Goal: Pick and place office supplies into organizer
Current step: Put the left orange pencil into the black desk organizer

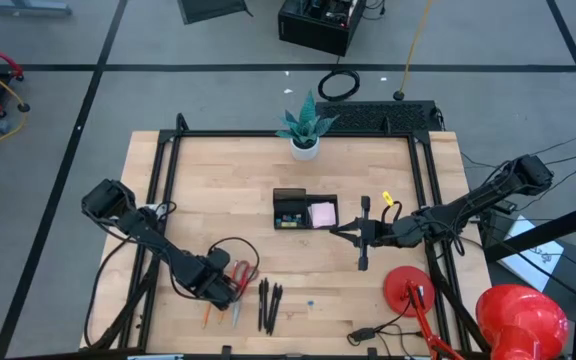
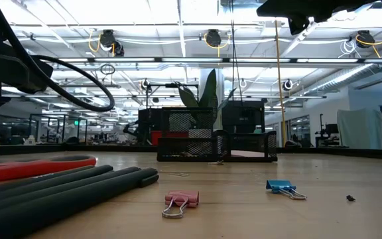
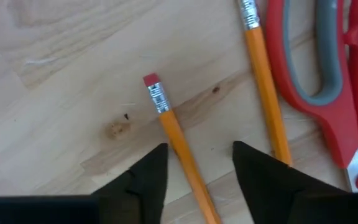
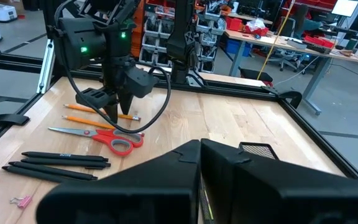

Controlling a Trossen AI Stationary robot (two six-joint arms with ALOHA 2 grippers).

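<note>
My left gripper is open, low over the table's near left part. Its fingers stand on either side of an orange pencil, which lies flat with its eraser end pointing away. A second orange pencil and the red-handled scissors lie beside it. Four black pens lie to the right of the scissors. The black mesh organizer sits mid-table with a pink sticky-note pad inside. My right gripper is shut and hovers just right of the organizer.
A white plant pot stands behind the organizer. A pink clip and a blue clip lie on the near table. A yellow piece sits near my right arm. Red round objects stand at the near right corner.
</note>
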